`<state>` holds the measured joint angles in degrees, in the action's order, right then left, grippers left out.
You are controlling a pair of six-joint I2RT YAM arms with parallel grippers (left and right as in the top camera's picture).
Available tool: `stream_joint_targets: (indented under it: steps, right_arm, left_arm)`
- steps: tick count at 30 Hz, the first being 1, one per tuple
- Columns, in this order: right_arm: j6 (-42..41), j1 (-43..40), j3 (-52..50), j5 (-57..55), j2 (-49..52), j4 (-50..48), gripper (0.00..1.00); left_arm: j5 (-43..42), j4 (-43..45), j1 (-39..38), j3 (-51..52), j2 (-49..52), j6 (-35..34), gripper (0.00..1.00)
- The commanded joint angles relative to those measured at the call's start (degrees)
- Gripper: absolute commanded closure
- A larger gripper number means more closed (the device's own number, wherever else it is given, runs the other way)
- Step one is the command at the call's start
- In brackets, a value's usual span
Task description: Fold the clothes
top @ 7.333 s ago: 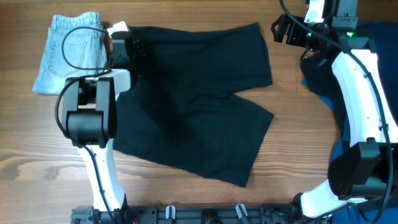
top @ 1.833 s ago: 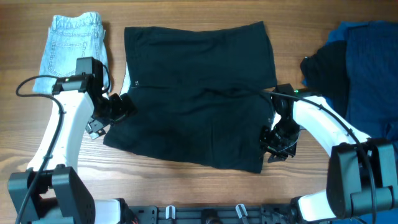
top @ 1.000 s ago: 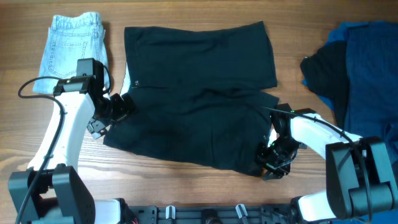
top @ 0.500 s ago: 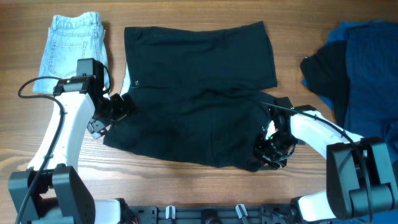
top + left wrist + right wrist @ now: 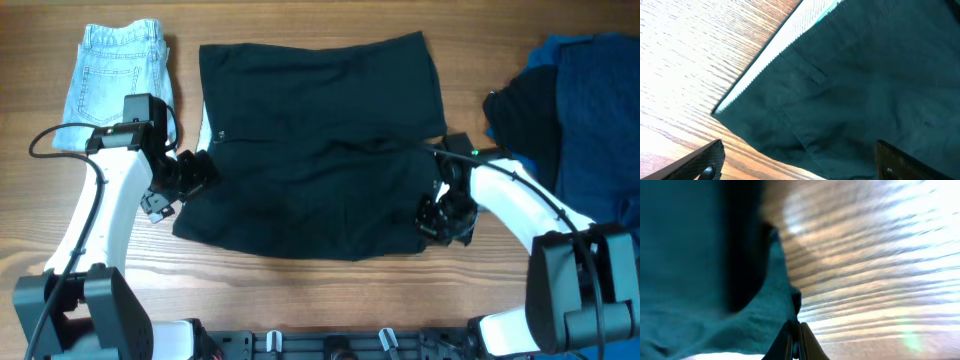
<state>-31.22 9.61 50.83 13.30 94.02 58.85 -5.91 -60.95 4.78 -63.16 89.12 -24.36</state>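
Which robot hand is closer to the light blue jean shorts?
Left. The left gripper sits close beside the jean shorts, by their lower corner. The right gripper is far off, at the opposite edge of the black shorts.

You have a light-brown wooden worktop (image 5: pixel 300 300) filling your overhead view, its grain running from side to side with darker streaks. Along the near edge you see a dark rail (image 5: pixel 330 345) with small fittings. In your right wrist view, bright glare washes over the blurred wood.
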Motion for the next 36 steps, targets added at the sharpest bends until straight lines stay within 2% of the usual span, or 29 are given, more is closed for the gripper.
stream_joint_targets:
  steps: [1, 5, 10, 17, 23, 27, 30, 36]
  right_arm:
    - [1.9, 0.0, 5.0, -3.7, 0.6, 1.1, 0.96]
    - [2.6, 0.0, 5.9, -3.0, 0.6, 1.4, 0.96]
    - [2.7, 0.0, 5.9, -2.9, 0.6, 0.3, 0.96]
    - [2.8, 0.0, 5.9, -2.8, 0.6, -1.4, 0.96]
    - [2.8, 0.0, 5.9, -2.8, 0.6, -1.4, 0.96]
    - [2.8, 0.0, 5.9, -2.8, 0.6, -1.4, 0.96]
    - [2.8, 0.0, 5.9, -2.8, 0.6, -1.4, 0.96]
    - [2.7, 0.0, 5.9, -2.8, 0.6, -1.2, 0.96]
  left_arm:
    - [-0.5, 0.4, 0.0, -1.5, -5.8, -1.9, 0.04]
    - [-0.5, -3.3, 0.0, -1.6, -10.8, -3.6, 0.0]
    - [-1.0, -6.8, 0.0, 0.2, -9.8, -7.1, 0.0]
    - [-0.7, 0.1, 4.3, 9.3, -9.6, -13.1, 0.1]
    - [-1.6, 7.5, 8.2, 15.6, -9.6, -14.7, 0.11]
    - [-2.2, 13.2, 8.2, 19.6, -9.6, -16.6, 0.16]
    - [-2.5, 15.8, 8.2, 21.6, -9.5, -16.6, 0.25]
    - [-2.4, 20.0, 8.2, 25.0, -9.0, -16.6, 0.24]
